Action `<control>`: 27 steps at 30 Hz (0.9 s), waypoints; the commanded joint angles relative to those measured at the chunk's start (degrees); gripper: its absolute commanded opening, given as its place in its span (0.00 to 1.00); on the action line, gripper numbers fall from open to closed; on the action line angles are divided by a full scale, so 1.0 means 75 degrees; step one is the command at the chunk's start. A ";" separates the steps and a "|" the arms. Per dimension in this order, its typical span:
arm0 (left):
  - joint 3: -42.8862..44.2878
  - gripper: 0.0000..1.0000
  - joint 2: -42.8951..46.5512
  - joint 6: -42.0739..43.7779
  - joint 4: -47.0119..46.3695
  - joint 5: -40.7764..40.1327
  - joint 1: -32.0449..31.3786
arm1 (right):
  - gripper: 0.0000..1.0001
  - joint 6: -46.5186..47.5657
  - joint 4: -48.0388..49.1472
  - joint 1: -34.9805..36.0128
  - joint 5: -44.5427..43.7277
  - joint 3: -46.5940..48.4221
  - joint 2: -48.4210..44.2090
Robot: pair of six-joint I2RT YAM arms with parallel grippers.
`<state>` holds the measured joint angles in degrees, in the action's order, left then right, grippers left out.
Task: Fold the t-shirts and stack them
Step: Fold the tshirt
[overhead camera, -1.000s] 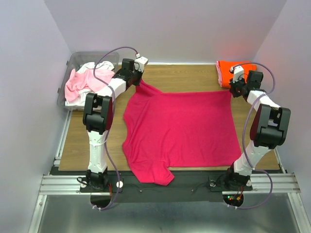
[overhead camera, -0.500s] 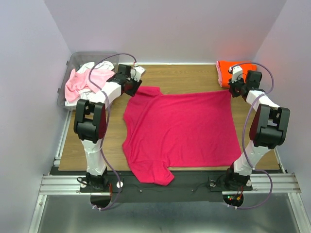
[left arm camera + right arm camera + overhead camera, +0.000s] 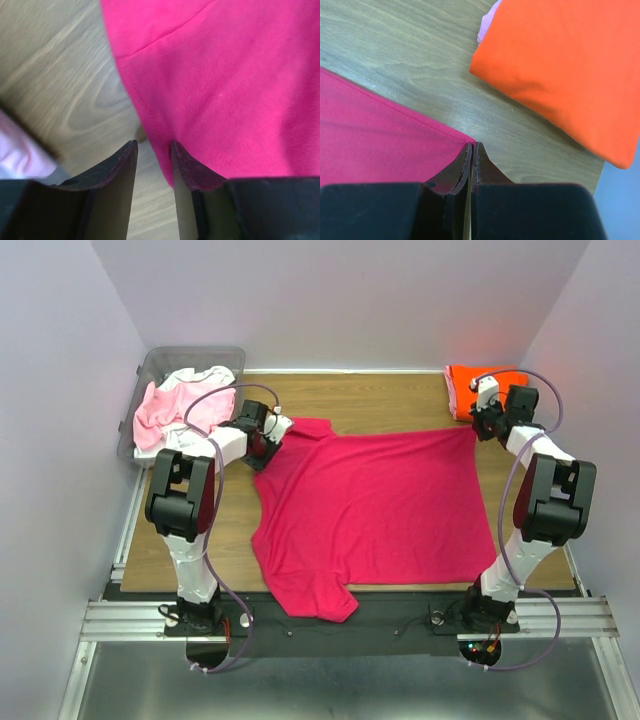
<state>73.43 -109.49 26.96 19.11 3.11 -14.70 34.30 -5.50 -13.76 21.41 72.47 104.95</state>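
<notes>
A: How far along was it?
B: Early. From the left: the bin in the far-left corner held a pink shirt and a white shirt. Both were crumpled, not folded.
A: Left claw?
B: The left claw was released, low over the worktop at the far sleeve of the magenta shirt. The sleeve hem ran just beside the finger on the shirt side. The shirt's edge and some bare wood showed between the jaws.
A: Was the magenta one folded?
B: No. It lay spread flat mid-worktop with no fold in it. The near sleeve reached the near edge by the arm bases.
A: Right claw?
B: The right claw was clenched on the magenta shirt's far-right corner. The corner ran straight into the closed tips.
A: Anything finished?
B: The orange shirt sat folded in the far-right corner, just beyond the right claw. A pale edge poked out from under it; I couldn't tell what it was.
A: So the tally?
B: My read: one folded, the magenta laid out only, two in the bin untouched. Stacking was barely begun.
A: Anything in the way?
B: The orange shirt was near the gripped corner but apart from it, with wood between. A lift there risked snagging it. The bin sat close to the left arm.
</notes>
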 commanded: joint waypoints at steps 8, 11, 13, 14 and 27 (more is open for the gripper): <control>0.0158 0.36 -0.0073 0.0518 0.0334 -0.1167 0.0542 | 0.01 0.0184 0.0393 0.0042 -0.0101 0.0006 0.0128; 0.0870 0.47 0.0125 0.0600 0.0673 0.0081 0.0530 | 0.01 0.0172 0.0393 0.0077 -0.0042 -0.0006 0.0151; 0.1188 0.52 0.0208 0.0554 0.0698 0.0683 0.0484 | 0.01 0.0161 0.0393 0.0100 -0.0007 -0.0041 0.0140; 0.1526 0.54 0.0232 0.0461 0.0721 0.1266 0.0472 | 0.00 0.0160 0.0405 0.0112 0.0016 -0.0064 0.0152; 0.5348 0.58 -0.2298 -0.1204 0.0088 0.1729 0.0191 | 0.00 0.0172 0.0381 0.0206 -0.0065 0.0017 0.0281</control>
<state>107.74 -120.92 21.63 19.57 15.62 -12.16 34.94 -5.52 -12.67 21.37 72.27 106.87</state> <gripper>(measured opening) 0.571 0.021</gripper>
